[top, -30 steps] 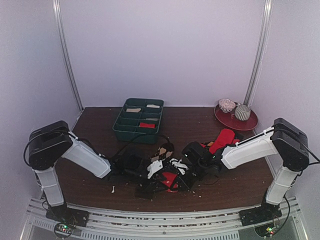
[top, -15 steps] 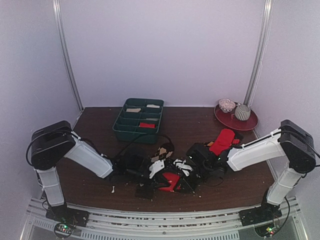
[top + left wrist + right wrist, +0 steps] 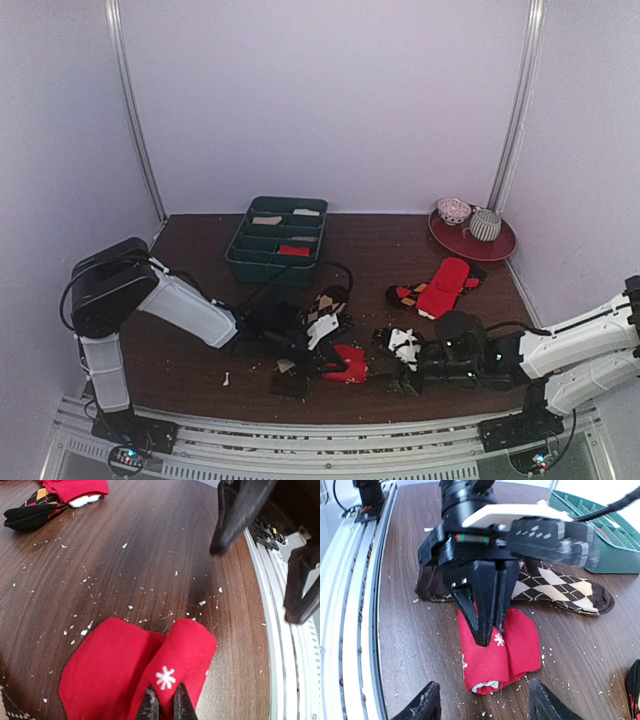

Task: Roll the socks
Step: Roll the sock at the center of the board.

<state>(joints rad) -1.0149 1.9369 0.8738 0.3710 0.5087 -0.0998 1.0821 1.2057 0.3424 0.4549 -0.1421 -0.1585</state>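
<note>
A bright red sock [image 3: 505, 652] with small white snowflakes lies rolled on the brown table, a white cuff showing at its near end. My left gripper [image 3: 164, 702] is shut on a fold of it beside a snowflake. From above, the roll [image 3: 347, 363] sits just right of that gripper [image 3: 330, 350]. The brown argyle sock [image 3: 555, 587] lies flat behind the roll and partly under the left gripper [image 3: 487, 625]. It also shows from above [image 3: 325, 305]. My right gripper [image 3: 482, 707] stands open a short way to the right of the roll, touching nothing [image 3: 392, 358].
A plain red sock with a dark patterned one [image 3: 440, 285] lies at the middle right. A green divided tray [image 3: 278, 240] stands at the back, and a red plate [image 3: 470, 245] with two cups at the back right. White crumbs litter the table; its metal rail runs along the near edge.
My right gripper has opened, let go of the red roll and drawn back to the right. My left gripper has shut on the red sock and stays there.
</note>
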